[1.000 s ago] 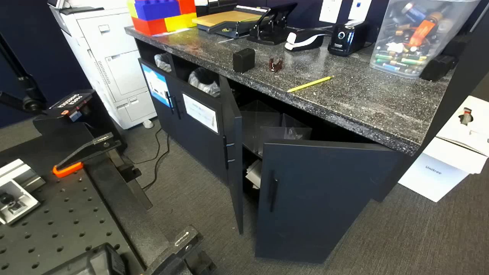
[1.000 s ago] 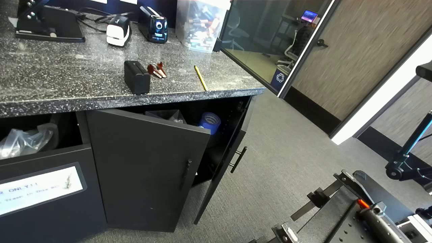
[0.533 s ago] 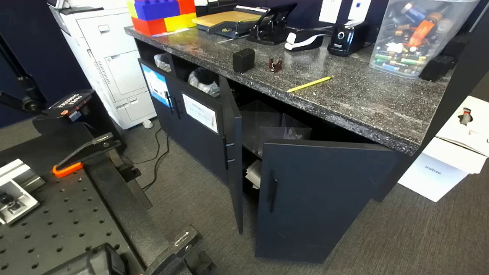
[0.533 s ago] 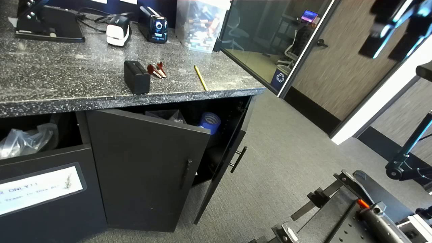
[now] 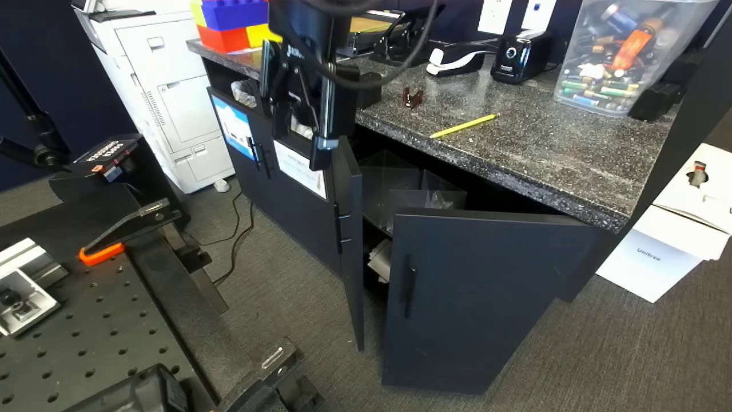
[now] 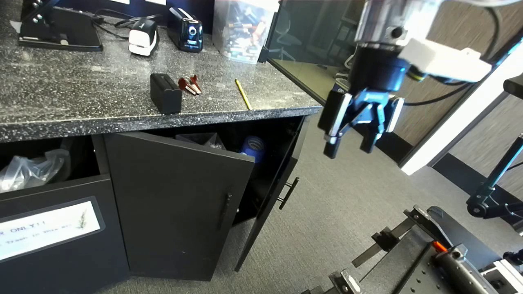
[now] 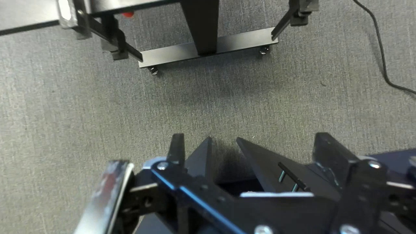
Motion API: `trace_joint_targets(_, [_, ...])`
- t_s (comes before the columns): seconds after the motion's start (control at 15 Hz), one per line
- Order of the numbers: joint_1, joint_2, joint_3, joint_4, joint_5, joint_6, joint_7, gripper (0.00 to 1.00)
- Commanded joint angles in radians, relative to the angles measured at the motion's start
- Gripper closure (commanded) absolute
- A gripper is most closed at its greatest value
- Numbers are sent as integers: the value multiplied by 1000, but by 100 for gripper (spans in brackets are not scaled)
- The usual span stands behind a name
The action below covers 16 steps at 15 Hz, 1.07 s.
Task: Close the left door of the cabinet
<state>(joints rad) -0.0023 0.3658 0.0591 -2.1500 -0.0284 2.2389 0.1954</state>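
The left door (image 6: 175, 204), a tall, flat, smooth dark panel with a slim bar handle (image 6: 225, 210), stands ajar on the low, wide cabinet (image 5: 291, 220), left of centre and low in the frame in an exterior view. Upper right there, the fingers (image 6: 331, 149), black with squared tips, are released, a plain gap between them, apart from the panel. In an exterior view they block sight of part of the door's upper end. The matching right door (image 5: 474, 297) also juts out, a dark recess behind the pair holding clear plastic bins (image 5: 374, 177) and a round blue tape roll (image 6: 253, 148). Above lies a speckled grey-black granite table (image 5: 532, 149) with a yellow pencil (image 5: 464, 126), a black block (image 6: 165, 96) and, at upper right in an exterior view, a translucent plastic tub (image 5: 680, 40). Ribbed grey carpet (image 7: 97, 107) fills most of the wrist view, the doors' corners showing between the fingertips.
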Motion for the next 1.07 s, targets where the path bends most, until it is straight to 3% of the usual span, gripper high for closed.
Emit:
trace_joint_targets(0.0, [41, 256, 1, 229, 57, -11, -13, 0])
trace_joint_targets(0.4, [105, 559, -1, 559, 81, -45, 2, 0])
trace_joint_targets(1.0, [167, 751, -47, 829, 49, -63, 57, 0])
